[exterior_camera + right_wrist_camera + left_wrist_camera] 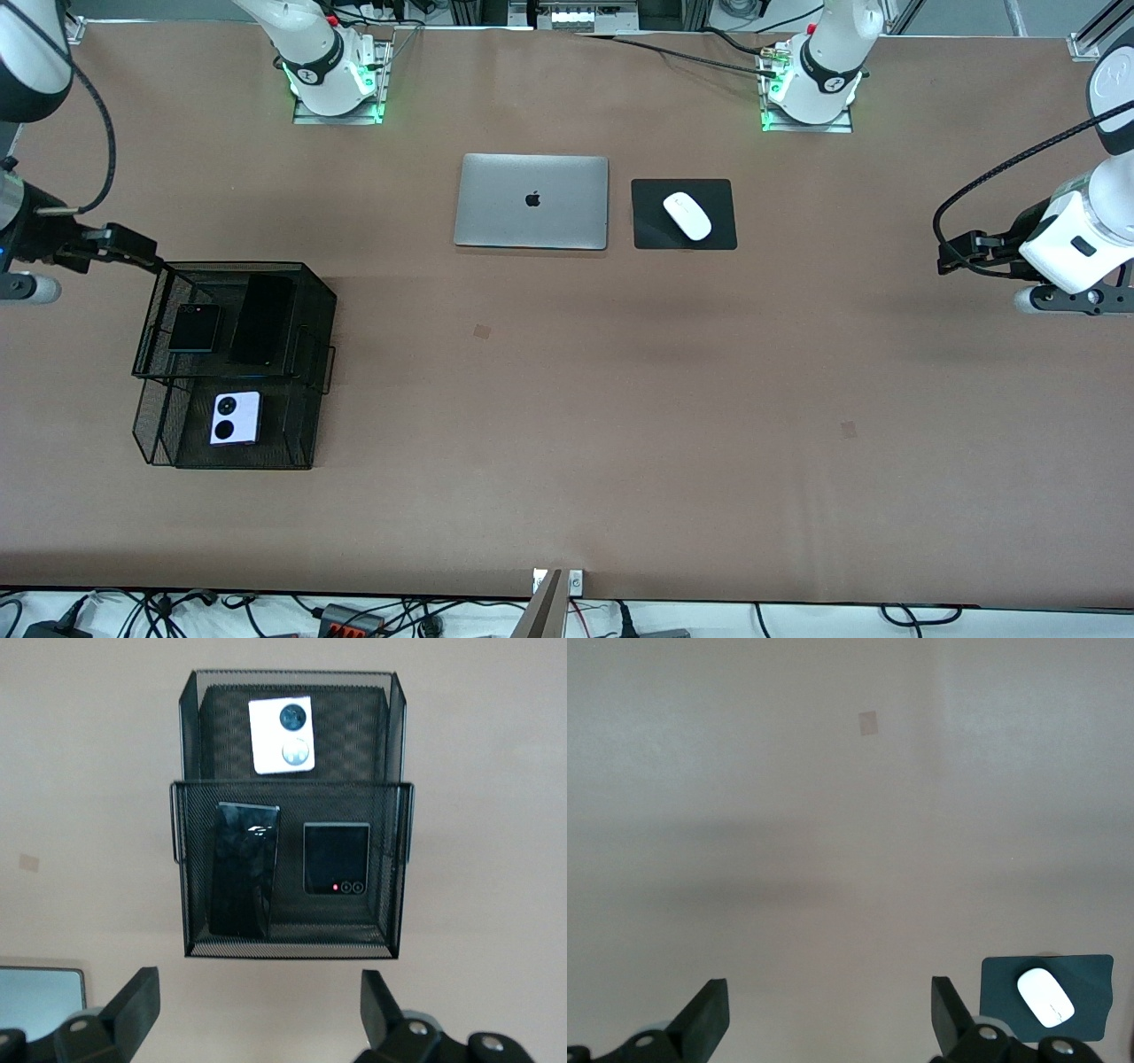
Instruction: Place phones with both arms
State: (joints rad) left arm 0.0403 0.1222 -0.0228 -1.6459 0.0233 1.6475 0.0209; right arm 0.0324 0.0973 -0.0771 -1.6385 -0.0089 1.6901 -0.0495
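Lilac-white phone [236, 417] apart from right gripper [133, 251].

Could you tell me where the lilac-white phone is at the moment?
In the front view, the lilac-white phone lies in the lower tier of the black mesh rack at the right arm's end of the table, nearer the camera than the two black phones on the upper tier.
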